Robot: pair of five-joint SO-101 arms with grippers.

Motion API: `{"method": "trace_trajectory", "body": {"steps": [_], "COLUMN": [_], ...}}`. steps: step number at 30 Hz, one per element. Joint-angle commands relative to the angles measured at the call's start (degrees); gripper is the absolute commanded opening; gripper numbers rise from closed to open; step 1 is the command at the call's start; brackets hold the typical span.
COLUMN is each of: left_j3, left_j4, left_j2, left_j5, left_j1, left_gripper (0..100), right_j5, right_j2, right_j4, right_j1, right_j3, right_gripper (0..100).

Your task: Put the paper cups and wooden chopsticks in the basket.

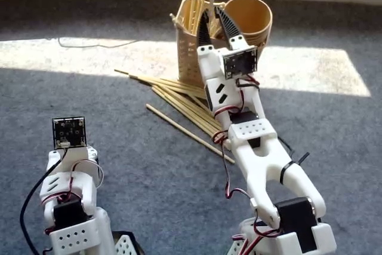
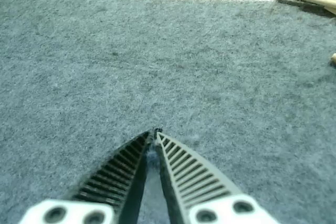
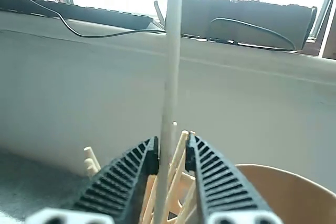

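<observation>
Chopstick point(image 3: 170, 77) is held upright between the jaws of the right gripper point(image 3: 170, 145), which are closed to a narrow gap around its shaft, with most of the stick rising well above the fingertips. In the high view the right gripper point(image 1: 213, 19) is placed directly over the basket point(image 1: 188, 58), which stands near the far edge of the carpet point(image 1: 119, 165), about midway along it. Several standing chopsticks point(image 1: 197, 1) are leaned inside the basket, and the paper cups point(image 1: 248, 16) are seen nested at its right side, mouth tilted upward; whether they sit wholly inside cannot be told.

The step in hand is judged to be the release of this stick into the basket. It is best done if the lower end is brought below the rim before the jaws are opened, and if it is guided into the gap between the standing chopsticks and the cups. The jaws need only be parted slightly, and a straight lift afterwards is advised so that the light basket is not tipped.

A heap of loose chopsticks point(image 1: 179, 97) is left on the carpet just in front of the basket, one lying apart, nearer the arms. The left gripper point(image 2: 156, 132) is held over bare carpet toward the near left corner, tips meeting, with nothing gripped.
</observation>
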Motion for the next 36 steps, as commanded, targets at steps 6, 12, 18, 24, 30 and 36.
{"method": "trace_trajectory", "body": {"steps": [6,12,18,24,30,36], "left_j3": [1.0,1.0,1.0,1.0,1.0,1.0], "left_j4": [-0.8,-0.8,-0.8,-0.8,-0.9,-1.0], "left_j2": [-0.3,-0.3,-0.3,-0.3,-0.3,-0.3], "left_j5": [-0.3,-0.3,-0.3,-0.3,-0.3,-0.3], "left_j1": [-0.3,-0.3,-0.3,-0.3,-0.3,-0.3], "left_gripper": [1,1,1,1,1,1], "right_j5": [-0.3,-0.5,-0.5,-0.4,-0.4,-0.4], "right_j2": [-3.1,-13.8,-24.0,-33.2,-41.3,-48.2], "right_j4": [1.7,9.3,19.1,33.4,51.4,67.2], "right_j1": [0.8,0.7,0.7,0.7,0.8,1.0], "right_j3": [2.0,3.8,4.3,4.3,4.4,5.3], "right_gripper": [14.1,14.1,13.7,7.5,7.3,7.0]}}
